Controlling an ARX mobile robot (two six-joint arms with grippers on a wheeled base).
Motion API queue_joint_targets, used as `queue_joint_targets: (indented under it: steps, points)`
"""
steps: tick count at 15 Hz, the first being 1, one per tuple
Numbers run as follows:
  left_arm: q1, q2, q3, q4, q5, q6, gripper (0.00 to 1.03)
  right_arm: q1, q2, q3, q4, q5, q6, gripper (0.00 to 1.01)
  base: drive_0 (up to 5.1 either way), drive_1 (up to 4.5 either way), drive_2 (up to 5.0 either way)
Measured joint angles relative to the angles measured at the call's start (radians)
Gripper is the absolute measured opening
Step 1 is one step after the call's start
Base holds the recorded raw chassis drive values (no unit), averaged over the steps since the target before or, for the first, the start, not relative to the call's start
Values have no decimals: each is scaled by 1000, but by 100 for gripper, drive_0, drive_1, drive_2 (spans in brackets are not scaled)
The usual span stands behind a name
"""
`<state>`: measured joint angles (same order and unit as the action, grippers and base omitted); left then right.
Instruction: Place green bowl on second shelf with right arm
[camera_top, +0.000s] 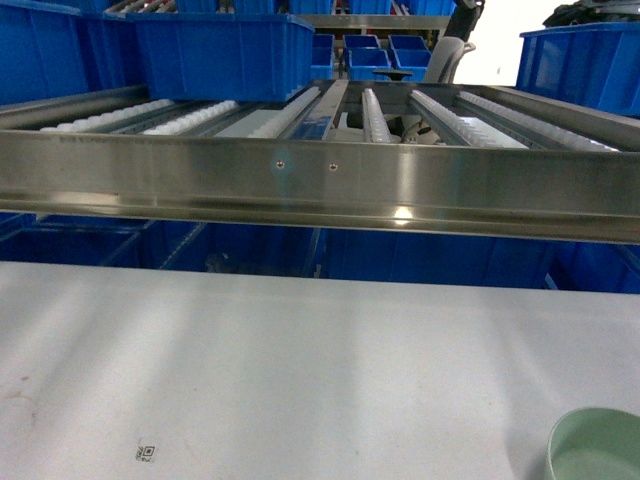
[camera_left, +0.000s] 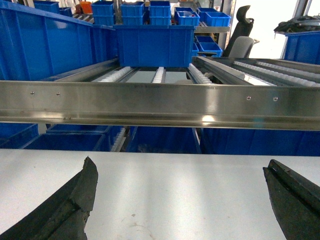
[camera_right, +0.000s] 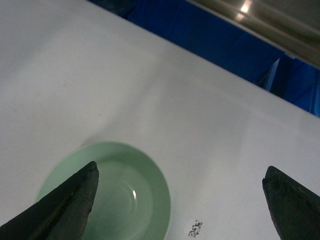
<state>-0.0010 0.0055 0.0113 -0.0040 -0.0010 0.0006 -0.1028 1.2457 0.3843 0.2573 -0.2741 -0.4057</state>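
Sitting upright on the table (camera_right: 200, 100), the green bowl (camera_right: 125, 195) looks plain, pale, smooth.

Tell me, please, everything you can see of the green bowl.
The green bowl is small, round and pale mint, smooth and matte with one small glint inside. It sits upright and empty on the white tabletop, at the near right corner of the head view, partly cut off there. In the right wrist view it lies below the open right tool, nearer one finger; contact cannot be told.
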Motion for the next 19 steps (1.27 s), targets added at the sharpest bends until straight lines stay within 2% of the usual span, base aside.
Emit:
queue_joint_targets:
  steps: [2, 3, 4, 6, 12, 17, 18, 19]
  points:
    - [0, 0, 0, 0, 0, 0, 98, 18, 68, 19, -32, 2, -42, 98, 0, 0, 0]
    - [0, 0, 0, 0, 0, 0, 98, 18, 119, 12, -11, 25, -90, 98, 0, 0, 0]
    - [0, 0, 0, 0, 0, 0, 98, 17, 152, -2, 5, 35, -117, 98, 0, 0, 0]
    - [0, 0, 0, 0, 0, 0, 98, 17, 193, -22, 32, 43, -136, 98, 0, 0, 0]
    - [0, 0, 0, 0, 0, 0, 98, 9, 346, -55, 148, 64, -149, 98, 0, 0, 0]
    - [0, 0, 0, 0, 0, 0, 98, -10, 377, -46, 152, 63, -141, 98, 0, 0, 0]
    - [0, 0, 0, 0, 0, 0, 98, -10, 377, -46, 155, 63, -140, 95, 0, 0, 0]
    - [0, 0, 0, 0, 0, 0, 98, -10, 383, -46, 159, 63, -140, 85, 0, 0, 0]
